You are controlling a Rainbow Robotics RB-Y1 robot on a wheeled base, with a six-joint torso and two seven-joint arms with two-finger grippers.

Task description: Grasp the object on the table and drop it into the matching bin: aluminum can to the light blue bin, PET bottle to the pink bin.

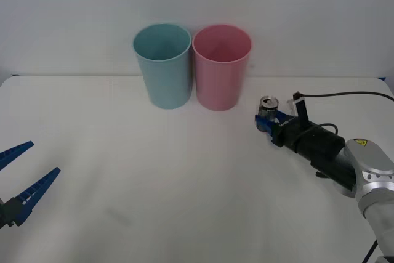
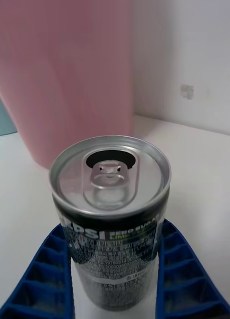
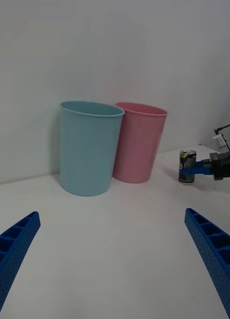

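Right claw (image 1: pixel 268 117) is sitting at right of centre in the front frame, fingers (image 2: pixel 50 279) straddling the aluminum can (image 1: pixel 268 106). In the right wrist frame the ribbed blue fingers are flanking the can body on both sides, looking like they're touching it or very near; pinching it, as far as I can judge, though I can't confirm firm contact. Can is standing upright on the surface (image 1: pixel 184 183), silver top with its pull-tab facing up, just right of the pink bin (image 1: pixel 221 69) and a bit nearer the camera.

Left claw (image 1: pixel 15 180) is idling at the lower left of the front frame, fingers spread wide, holding nothing, well apart from everything.

Light blue bin (image 1: pixel 162 66) and pink bin are standing side by side, touching or nearly so, at upper centre of the frame. Both are looking empty from what's visible of their insides.

Progress: reach is done, grasp is roughly at the closing stage. Can is apparently not lifted yet; in the left wrist frame it's looking like it's resting on the surface. Remaining: lift, carry left past the pink bin to the light blue one, release over its mouth. The pink bin is sitting between can and target, so the lift will need to clear its rim.
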